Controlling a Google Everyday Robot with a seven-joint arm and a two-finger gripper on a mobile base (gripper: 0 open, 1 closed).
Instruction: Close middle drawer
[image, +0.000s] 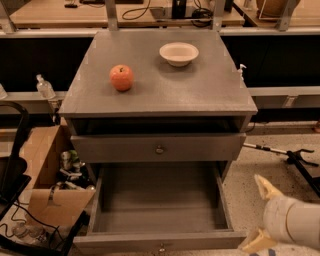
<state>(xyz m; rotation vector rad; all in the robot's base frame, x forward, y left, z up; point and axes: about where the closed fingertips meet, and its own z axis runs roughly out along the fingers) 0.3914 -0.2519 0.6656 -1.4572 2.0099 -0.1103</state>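
The middle drawer (160, 202) of the grey cabinet is pulled far out, showing a deep bare box. Its low front panel (120, 242) carries a small round knob (161, 247) at the bottom edge of the view. Above it, the drawer with the taller front panel (210, 147) sits nearly flush. My gripper (260, 216) is low at the right, just outside the open drawer's front right corner. Its two cream fingers (265, 187) are spread apart and hold nothing. It does not touch the drawer.
An apple (121, 77) and a white bowl (178, 53) sit on the cabinet top (210, 90). An open cardboard box (47, 165) with clutter stands left of the drawer. A black stand (295, 157) lies on the floor at right.
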